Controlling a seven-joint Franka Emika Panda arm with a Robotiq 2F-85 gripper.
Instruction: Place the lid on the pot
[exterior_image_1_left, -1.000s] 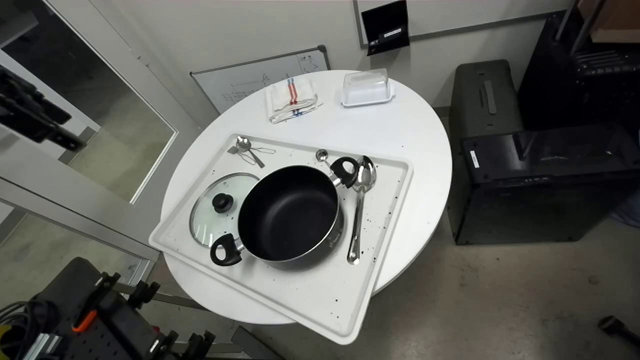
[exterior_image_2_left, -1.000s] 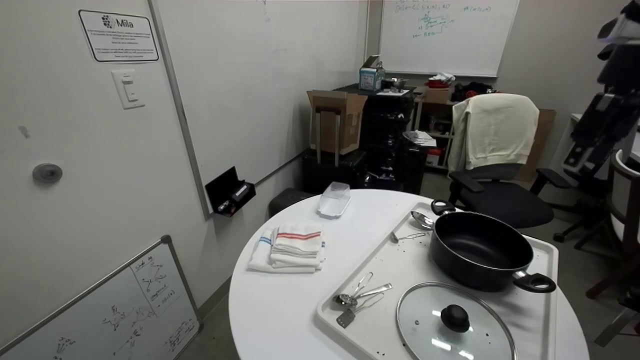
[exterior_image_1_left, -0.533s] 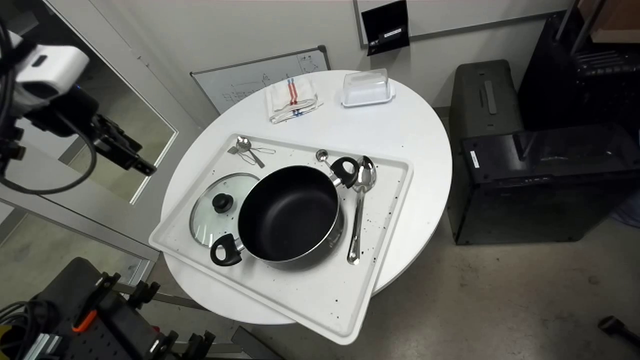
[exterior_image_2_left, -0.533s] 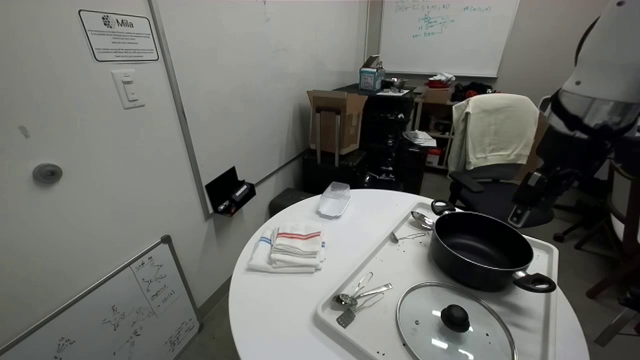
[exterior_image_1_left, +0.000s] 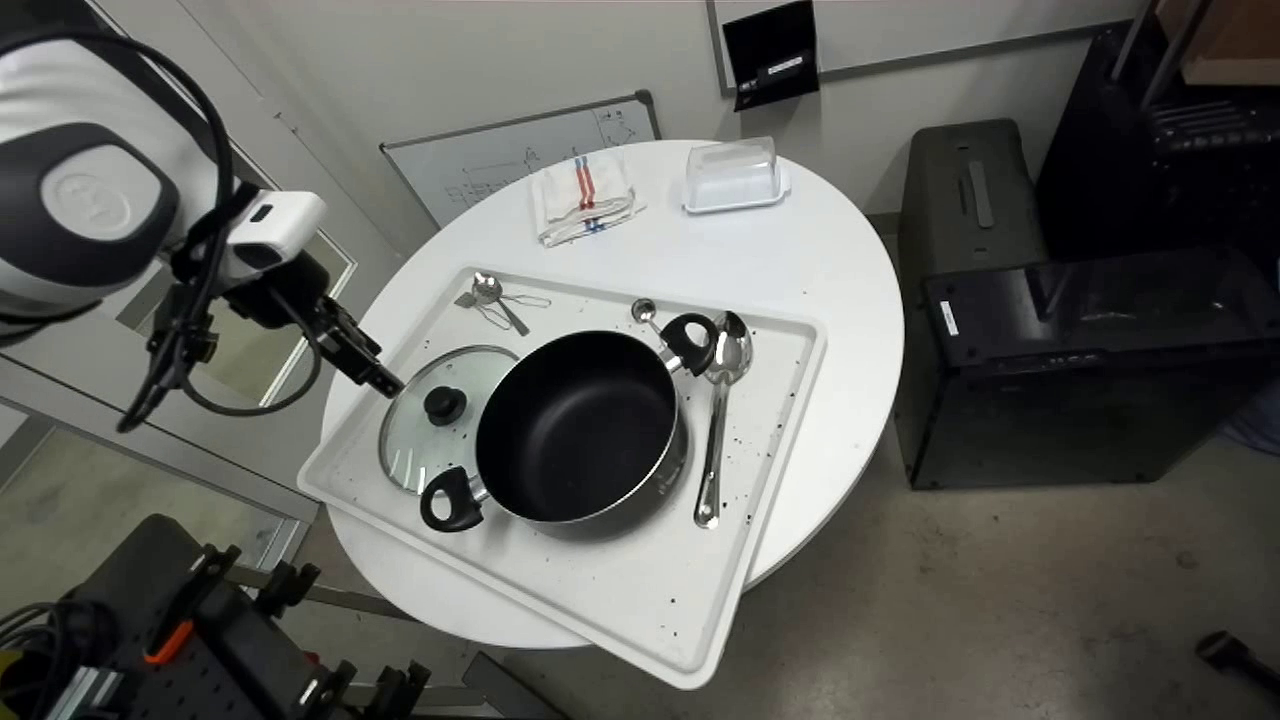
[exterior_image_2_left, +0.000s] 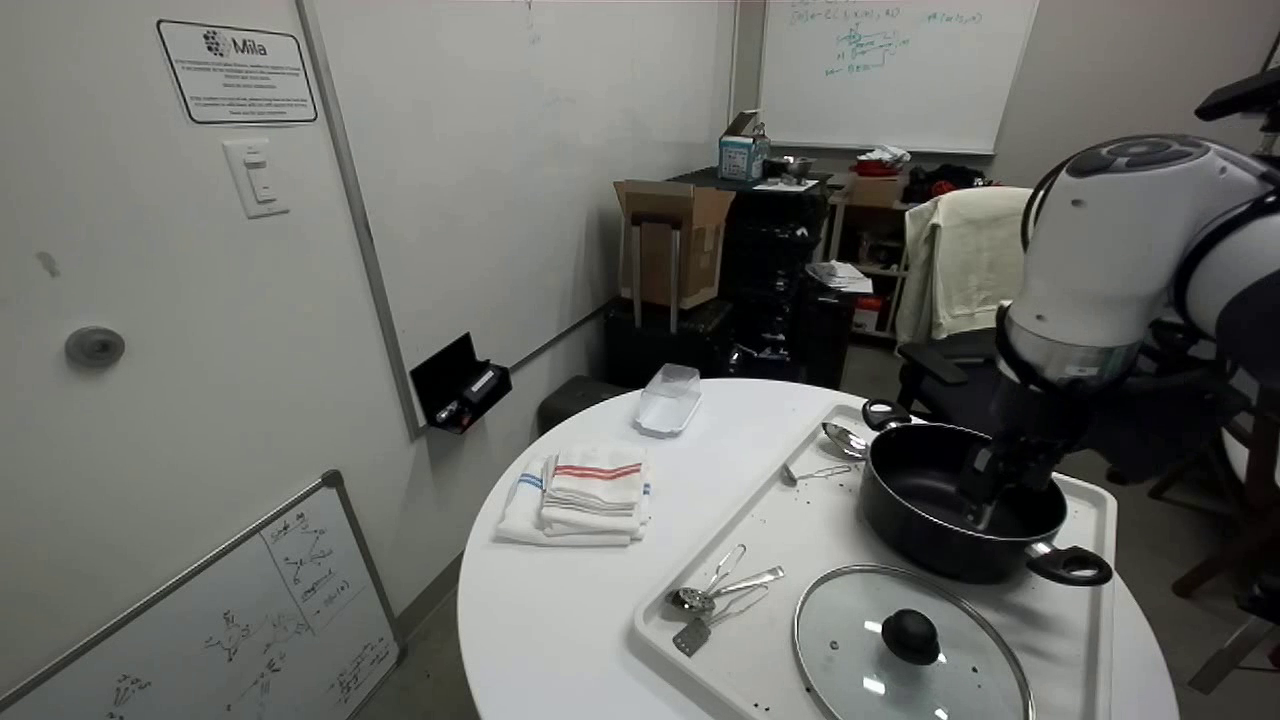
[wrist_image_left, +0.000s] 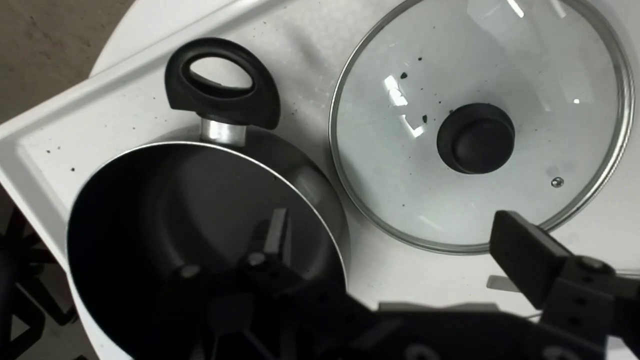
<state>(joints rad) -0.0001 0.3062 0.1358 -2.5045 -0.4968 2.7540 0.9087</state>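
Note:
The lid, a clear glass disc with a metal rim and black knob, lies flat on the tray beside the pot, knob up, in both exterior views (exterior_image_1_left: 445, 405) (exterior_image_2_left: 910, 637) and the wrist view (wrist_image_left: 475, 140). The wide black pot (exterior_image_1_left: 580, 430) stands upright, uncovered, on the same tray; it also shows in the wrist view (wrist_image_left: 210, 200). My gripper (wrist_image_left: 395, 222) is open and empty, fingers wide apart, above the pot and the lid's near edge. In an exterior view the gripper (exterior_image_1_left: 390, 385) overlaps the lid's edge; its height above it is hard to judge.
The white tray (exterior_image_1_left: 610, 610) sits on a round white table (exterior_image_1_left: 820, 270). A long spoon (exterior_image_1_left: 715, 430) lies beyond the pot. Small utensils (exterior_image_1_left: 495, 300) lie near the lid. Folded towels (exterior_image_1_left: 585, 200) and a clear-covered dish (exterior_image_1_left: 735, 178) stand at the back.
The arm has swung in over the table from the left edge in one view and the right edge in another, and lowered toward the lid and pot. Lid and pot have not moved.

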